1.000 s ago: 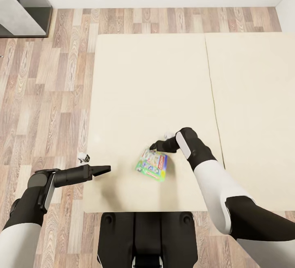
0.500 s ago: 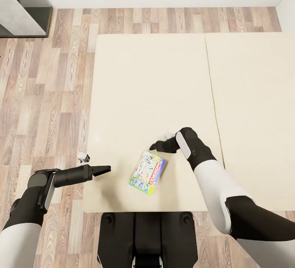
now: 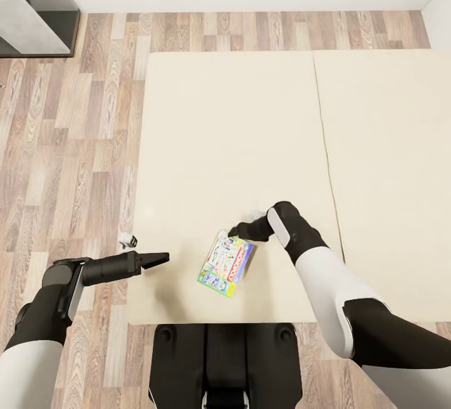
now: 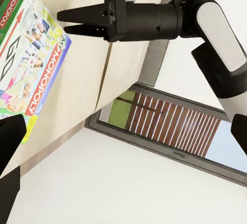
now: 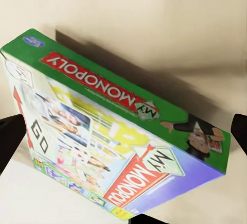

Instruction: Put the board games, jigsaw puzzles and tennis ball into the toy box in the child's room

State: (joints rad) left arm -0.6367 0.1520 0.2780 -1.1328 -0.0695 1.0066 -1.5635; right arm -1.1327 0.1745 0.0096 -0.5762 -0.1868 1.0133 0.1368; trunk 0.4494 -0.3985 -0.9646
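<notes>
One board game (image 3: 227,263), a flat green-edged Monopoly box with cartoon print, lies flat on the cream bed (image 3: 238,133) near its front edge. My right gripper (image 3: 233,231) hovers just behind the box's far end, open and holding nothing. In the right wrist view the box (image 5: 113,131) lies between my spread fingertips (image 5: 10,141). My left gripper (image 3: 164,258) is open, level with the box and a short way to its left, pointing at it. The left wrist view shows the box (image 4: 25,64) and the right gripper (image 4: 64,21) above the mattress. The toy box, table, jigsaw puzzles and tennis ball are out of view.
The mattress seam (image 3: 326,146) runs front to back on the right. Wood-plank floor (image 3: 75,146) lies left of the bed, with a small white object (image 3: 128,241) at the bed's edge. Grey furniture (image 3: 31,20) stands at the back left. My base (image 3: 219,359) abuts the bed's front edge.
The board game stood tilted against my right gripper a second ago. It has dropped flat and slid toward the front edge. The right gripper has dipped slightly; the left arm is still.
</notes>
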